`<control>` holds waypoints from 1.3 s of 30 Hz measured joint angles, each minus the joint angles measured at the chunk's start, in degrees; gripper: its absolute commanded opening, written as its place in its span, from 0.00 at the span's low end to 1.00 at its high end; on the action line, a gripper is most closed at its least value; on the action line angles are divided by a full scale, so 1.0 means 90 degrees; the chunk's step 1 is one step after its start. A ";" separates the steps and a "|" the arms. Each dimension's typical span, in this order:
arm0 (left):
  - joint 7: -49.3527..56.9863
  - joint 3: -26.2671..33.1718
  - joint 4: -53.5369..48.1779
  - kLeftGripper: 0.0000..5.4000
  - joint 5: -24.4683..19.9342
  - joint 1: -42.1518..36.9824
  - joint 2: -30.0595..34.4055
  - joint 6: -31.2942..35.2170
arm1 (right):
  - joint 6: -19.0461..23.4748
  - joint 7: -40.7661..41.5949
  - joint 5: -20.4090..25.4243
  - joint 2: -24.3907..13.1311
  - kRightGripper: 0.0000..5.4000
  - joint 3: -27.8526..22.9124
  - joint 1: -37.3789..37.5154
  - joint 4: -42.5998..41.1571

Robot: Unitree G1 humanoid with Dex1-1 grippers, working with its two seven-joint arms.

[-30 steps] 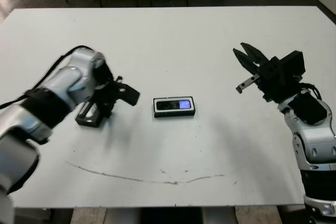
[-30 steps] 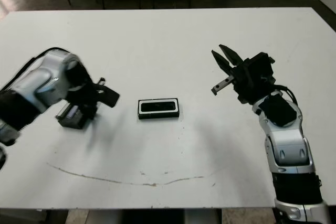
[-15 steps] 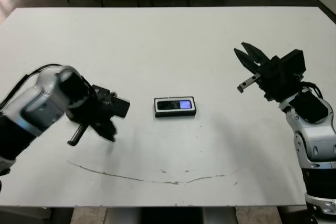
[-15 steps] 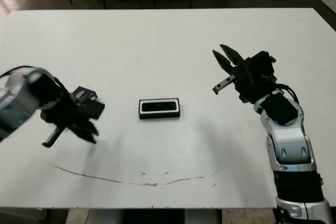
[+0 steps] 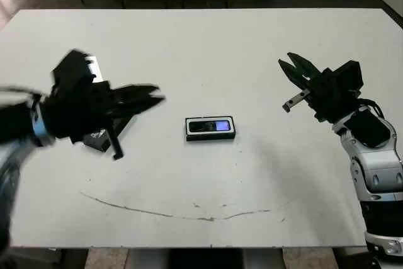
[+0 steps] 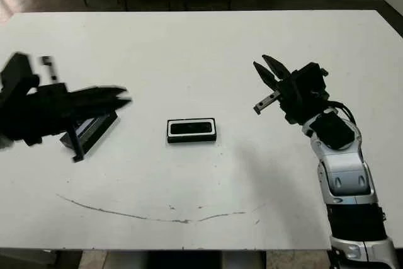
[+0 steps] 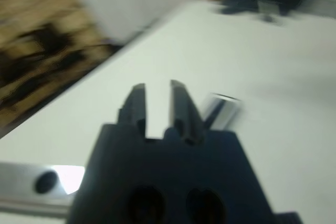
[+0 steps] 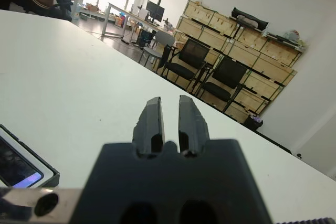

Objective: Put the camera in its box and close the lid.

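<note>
White table [image 5: 208, 48] with a faint scuff line, camera [image 5: 210, 126] nested in box [image 5: 187, 137] mid-table, lid [image 6: 94, 131] left of it under narrow-gapped left gripper [image 5: 154, 97], right gripper [image 5: 291, 70] narrow, empty, chairs behind.

The left gripper [image 5: 154, 97], blurred with motion, now points its fingers toward the table's middle, having swung up from its downward pose half a second ago. The black hollow rectangular lid [image 6: 94, 131] now lies uncovered on the white table [image 5: 208, 48] below the gripper.
</note>
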 measured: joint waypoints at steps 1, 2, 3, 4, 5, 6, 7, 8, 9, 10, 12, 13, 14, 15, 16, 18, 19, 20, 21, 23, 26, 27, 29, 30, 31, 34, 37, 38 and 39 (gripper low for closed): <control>0.0261 -0.0035 -0.0014 0.20 0.0190 0.0211 -0.0037 -0.0036 | -0.0012 0.0007 0.0000 0.0000 0.00 0.0000 0.0003 0.0003; 0.0444 -0.0076 -0.0013 0.24 0.0351 0.0389 -0.0020 -0.0053 | -0.0024 0.0009 0.0000 0.0000 0.00 0.0000 0.0004 0.0004; 0.0540 -0.0098 -0.0006 0.29 0.0445 0.0514 0.0020 -0.0064 | -0.0024 0.0010 0.0000 0.0000 0.00 0.0003 0.0005 0.0004; 0.0585 -0.0118 0.0016 0.33 0.0516 0.0613 0.0104 -0.0065 | -0.0024 0.0019 0.0001 0.0002 0.00 0.0004 0.0007 0.0004; 0.0616 -0.0131 0.0058 0.38 0.0577 0.0676 0.0201 -0.0057 | -0.0024 0.0043 0.0002 0.0002 0.00 0.0005 0.0010 0.0004; 0.0640 -0.0149 0.0095 0.41 0.0631 0.0728 0.0300 -0.0028 | -0.0024 0.0050 0.0003 0.0003 0.00 0.0005 0.0014 0.0005; 0.0659 -0.0171 0.0162 0.46 0.0681 0.0789 0.0390 0.0014 | -0.0024 0.0053 0.0003 0.0003 0.00 0.0005 0.0020 0.0009; 0.0675 -0.0191 0.0241 0.50 0.0695 0.0849 0.0433 0.0067 | -0.0025 0.0054 0.0003 0.0002 0.00 0.0005 0.0028 0.0019; 0.0681 -0.0222 0.0333 0.55 0.0695 0.0885 0.0454 0.0087 | -0.0024 0.0056 0.0003 0.0003 0.00 0.0005 0.0031 0.0035; 0.0681 -0.0251 0.0424 0.59 0.0694 0.0910 0.0486 0.0086 | -0.0024 0.0056 0.0003 0.0003 0.00 0.0005 0.0033 0.0050; 0.0662 -0.0295 0.0585 0.68 0.0659 0.0927 0.0532 0.0122 | -0.0024 0.0056 0.0003 0.0003 0.00 0.0007 0.0037 0.0060; 0.0627 -0.0313 0.0645 0.72 0.0614 0.0927 0.0556 0.0160 | -0.0024 0.0058 0.0003 0.0003 0.00 0.0010 0.0038 0.0060; 0.0581 -0.0319 0.0716 0.77 0.0536 0.0922 0.0587 0.0206 | -0.0024 0.0064 0.0003 0.0003 0.00 0.0014 0.0040 0.0060; 0.0525 -0.0315 0.0785 0.81 0.0440 0.0895 0.0606 0.0273 | -0.0020 0.0080 0.0004 0.0002 0.00 0.0019 0.0045 0.0060; 0.0472 -0.0305 0.0843 0.85 0.0338 0.0849 0.0617 0.0371 | -0.0014 0.0107 0.0004 0.0003 0.00 0.0029 0.0048 0.0060; 0.0373 -0.0265 0.0951 0.93 0.0140 0.0763 0.0652 0.0516 | 0.0020 0.0140 0.0005 0.0003 0.00 0.0050 0.0058 0.0060; 0.0322 -0.0221 0.1016 0.98 0.0033 0.0711 0.0668 0.0565 | 0.0025 0.0152 0.0005 0.0004 0.00 0.0060 0.0064 0.0060; 0.0271 -0.0165 0.1081 1.00 -0.0095 0.0637 0.0674 0.0633 | 0.0027 0.0162 0.0006 0.0004 0.00 0.0063 0.0071 0.0060; 0.0238 -0.0114 0.1129 1.00 -0.0232 0.0556 0.0675 0.0713 | 0.0031 0.0168 0.0012 0.0007 0.00 0.0064 0.0075 0.0060; 0.0210 -0.0045 0.1252 1.00 -0.0500 0.0436 0.0674 0.0901 | 0.0052 0.0176 0.0017 0.0009 0.00 0.0064 0.0084 0.0060; 0.0242 0.0033 0.1483 1.00 -0.0805 0.0247 0.0668 0.1249 | 0.0052 0.0181 0.0015 0.0010 0.00 0.0067 0.0092 0.0060; 0.0292 0.0036 0.1564 1.00 -0.0827 0.0204 0.0668 0.1305 | 0.0052 0.0182 0.0015 0.0009 0.00 0.0070 0.0097 0.0060; 0.0345 0.0009 0.1756 1.00 -0.0806 0.0121 0.0698 0.1336 | 0.0051 0.0183 0.0014 0.0009 0.00 0.0081 0.0100 0.0062; 0.0357 -0.0049 0.1852 1.00 -0.0768 0.0109 0.0771 0.1319 | 0.0051 0.0183 0.0014 0.0010 0.00 0.0090 0.0102 0.0063; 0.0371 -0.0117 0.1956 1.00 -0.0685 0.0110 0.0856 0.1263 | 0.0051 0.0184 0.0014 0.0009 0.00 0.0091 0.0104 0.0066; 0.0478 -0.0312 0.2303 1.00 -0.0339 0.0112 0.0995 0.0863 | 0.0047 0.0185 0.0009 0.0006 0.00 0.0092 0.0111 0.0097; 0.0522 -0.0463 0.2721 1.00 -0.0036 0.0119 0.1124 0.0491 | 0.0043 0.0223 0.0015 0.0002 0.00 0.0091 0.0120 0.0121; 0.0521 -0.0482 0.2873 1.00 0.0006 0.0119 0.1134 0.0406 | 0.0041 0.0239 0.0015 0.0001 0.00 0.0091 0.0125 0.0123; 0.0513 -0.0505 0.2997 1.00 0.0044 0.0119 0.1138 0.0338 | 0.0039 0.0254 0.0015 -0.0001 0.00 0.0090 0.0131 0.0126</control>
